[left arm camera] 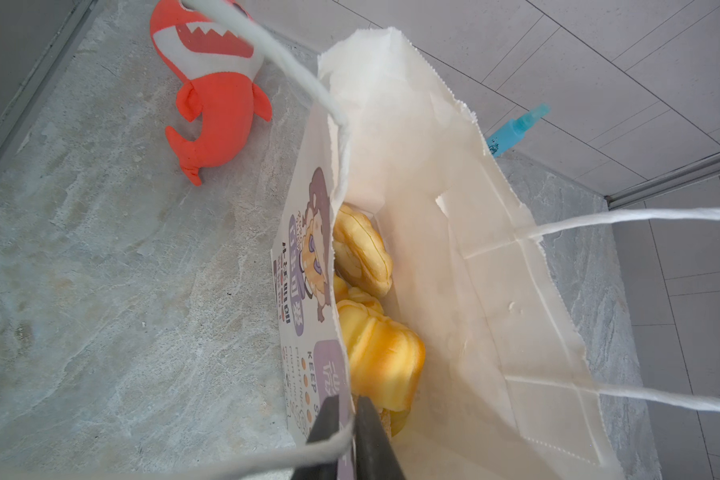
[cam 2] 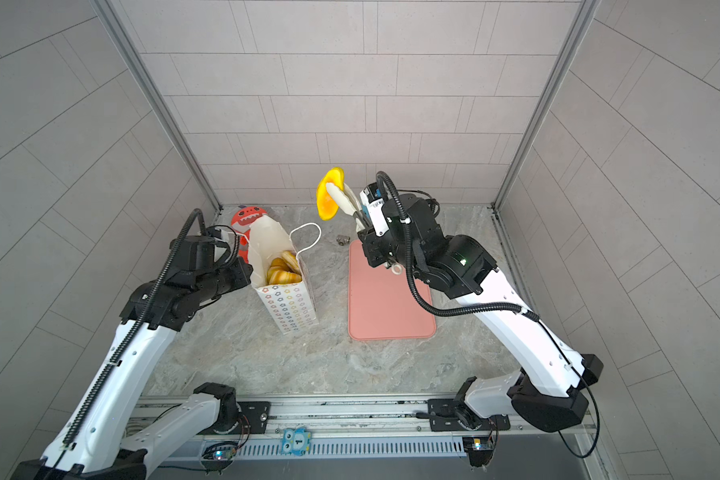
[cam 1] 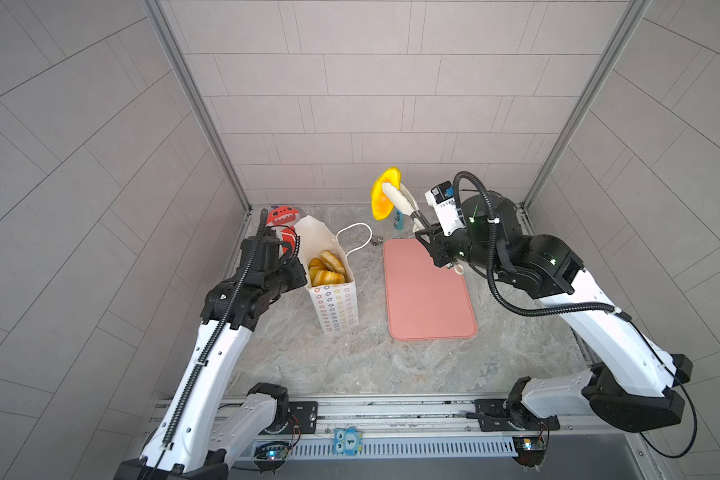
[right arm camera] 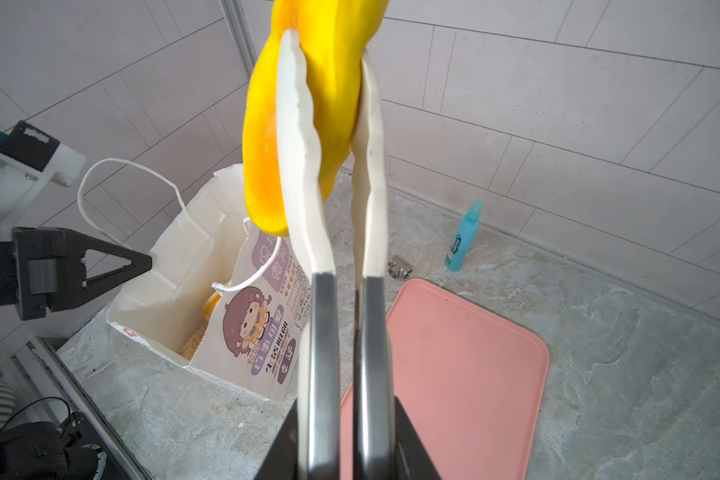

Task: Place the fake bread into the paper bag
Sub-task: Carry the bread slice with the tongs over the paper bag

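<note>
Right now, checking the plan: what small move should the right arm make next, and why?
Probably swing the tongs left until the yellow bread hangs over the paper bag; it is clamped aloft to the bag's right, and the left gripper holds the rim.

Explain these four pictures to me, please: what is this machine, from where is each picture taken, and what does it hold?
Two robot arms stand at a grey stone-patterned table; each ends in a gripper, a two-fingered clamp. The two wide pictures look down from above, nearly alike; the two close ones come from cameras on the wrists. On the table are a tall white paper bag with golden toy bread pieces inside, a flat pink tray, a red plush shark, a small blue bottle and a metal fitting. The left gripper pinches the bag's rim. The right gripper holds white-tipped metal tongs, which squeeze a yellow-orange toy bread piece up in the air.
</note>
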`<state>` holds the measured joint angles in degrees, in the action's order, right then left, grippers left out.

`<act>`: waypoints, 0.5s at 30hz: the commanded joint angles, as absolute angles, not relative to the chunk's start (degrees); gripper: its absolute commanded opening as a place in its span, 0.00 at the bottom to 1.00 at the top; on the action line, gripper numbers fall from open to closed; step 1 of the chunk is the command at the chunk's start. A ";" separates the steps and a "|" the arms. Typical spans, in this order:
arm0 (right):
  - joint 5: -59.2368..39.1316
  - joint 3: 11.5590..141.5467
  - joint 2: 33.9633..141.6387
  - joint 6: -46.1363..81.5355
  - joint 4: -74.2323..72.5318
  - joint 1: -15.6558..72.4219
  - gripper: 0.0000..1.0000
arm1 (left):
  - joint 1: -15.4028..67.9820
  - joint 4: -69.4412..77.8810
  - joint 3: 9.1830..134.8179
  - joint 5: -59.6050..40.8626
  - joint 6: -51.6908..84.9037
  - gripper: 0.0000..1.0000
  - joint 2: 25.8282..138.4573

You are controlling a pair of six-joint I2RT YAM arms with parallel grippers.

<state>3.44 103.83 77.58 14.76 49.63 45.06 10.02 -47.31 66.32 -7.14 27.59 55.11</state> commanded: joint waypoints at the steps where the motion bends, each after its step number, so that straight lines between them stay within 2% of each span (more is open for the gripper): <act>1: 6.40 106.95 78.89 11.69 48.75 48.09 0.28 | 9.69 -48.64 67.87 -5.54 26.54 0.16 54.04; 10: 9.56 113.41 86.91 8.05 52.25 55.68 0.27 | 9.54 -50.47 68.80 -3.31 25.60 0.16 53.05; 15: 9.54 117.07 91.28 7.14 54.29 57.50 0.27 | 9.42 -51.92 69.80 -0.26 24.64 0.29 51.53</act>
